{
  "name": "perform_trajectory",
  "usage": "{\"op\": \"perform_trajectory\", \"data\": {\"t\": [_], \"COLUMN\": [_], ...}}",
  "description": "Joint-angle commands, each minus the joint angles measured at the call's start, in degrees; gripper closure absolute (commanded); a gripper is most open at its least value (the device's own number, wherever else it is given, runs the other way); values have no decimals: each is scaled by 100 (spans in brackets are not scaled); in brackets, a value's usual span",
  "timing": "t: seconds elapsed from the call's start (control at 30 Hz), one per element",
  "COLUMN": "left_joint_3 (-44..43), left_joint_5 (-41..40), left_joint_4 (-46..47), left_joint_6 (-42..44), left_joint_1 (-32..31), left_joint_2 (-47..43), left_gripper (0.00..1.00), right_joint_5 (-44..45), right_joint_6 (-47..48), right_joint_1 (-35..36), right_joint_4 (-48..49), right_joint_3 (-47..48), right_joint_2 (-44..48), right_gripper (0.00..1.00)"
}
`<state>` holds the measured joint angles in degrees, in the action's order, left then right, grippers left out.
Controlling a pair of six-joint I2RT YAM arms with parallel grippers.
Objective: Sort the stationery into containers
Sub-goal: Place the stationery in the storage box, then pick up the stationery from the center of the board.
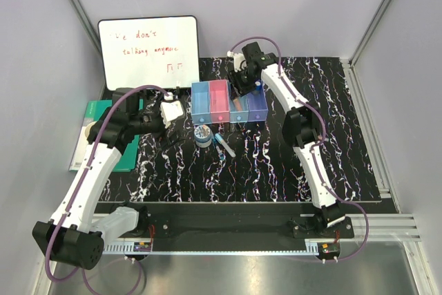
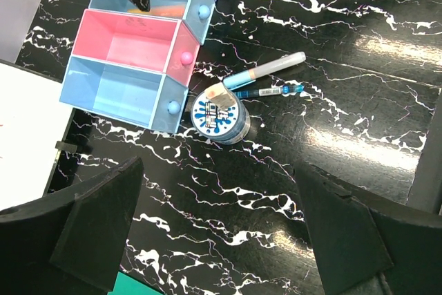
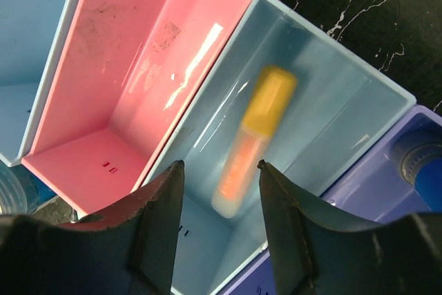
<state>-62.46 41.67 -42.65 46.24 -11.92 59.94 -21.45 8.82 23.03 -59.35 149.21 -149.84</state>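
Observation:
The four joined containers stand at the back middle of the table: light blue, pink, light blue, purple-blue. My right gripper hangs open over the third, light-blue bin. A blurred orange pen with a yellow cap is in that bin, below my open right gripper and free of its fingers. A blue-capped cylinder shows in the purple bin. The pink bin holds nothing. The white-blue round tub, a grey-blue marker and a thin blue pen lie on the table. My left gripper is open and empty, short of the tub.
A whiteboard leans at the back left. A green notebook lies at the left edge under my left arm. The round tub and pens sit just in front of the bins on the black marbled table.

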Motion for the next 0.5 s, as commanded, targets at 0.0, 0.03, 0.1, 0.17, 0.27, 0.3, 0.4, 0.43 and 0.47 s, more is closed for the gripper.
{"op": "perform_trajectory", "data": {"t": [0.0, 0.03, 0.1, 0.17, 0.27, 0.3, 0.4, 0.43, 0.47], "left_joint_3": [-21, -4, 5, 23, 75, 111, 277, 339, 365], "left_joint_5": [280, 306, 307, 316, 193, 131, -45, -54, -62], "left_joint_4": [214, 214, 214, 214, 222, 205, 222, 231, 249], "left_joint_6": [70, 61, 43, 17, 26, 34, 131, 114, 105], "left_joint_1": [41, 41, 41, 41, 41, 41, 41, 41, 41], "left_joint_2": [-97, -114, -132, -167, -202, -220, -334, -360, -387], "left_gripper": [3, 3, 3, 3, 3, 3, 3, 3, 3], "right_joint_5": [255, 299, 343, 300, 168, 150, 19, 1, -8], "right_joint_6": [129, 138, 173, 243, 426, 497, 734, 822, 954], "right_joint_1": [35, 35, 35, 35, 62, 79, 149, 202, 220], "right_joint_4": [64, 64, 55, 55, 20, -49, -260, -313, -349], "right_joint_3": [82, 100, 152, 144, -128, -242, -786, -1101, -1261], "right_joint_2": [385, 446, 526, 736, 1149, 1263, 1807, 1914, 2010], "right_gripper": [45, 45, 45, 45, 46, 47, 48, 48, 49]}}
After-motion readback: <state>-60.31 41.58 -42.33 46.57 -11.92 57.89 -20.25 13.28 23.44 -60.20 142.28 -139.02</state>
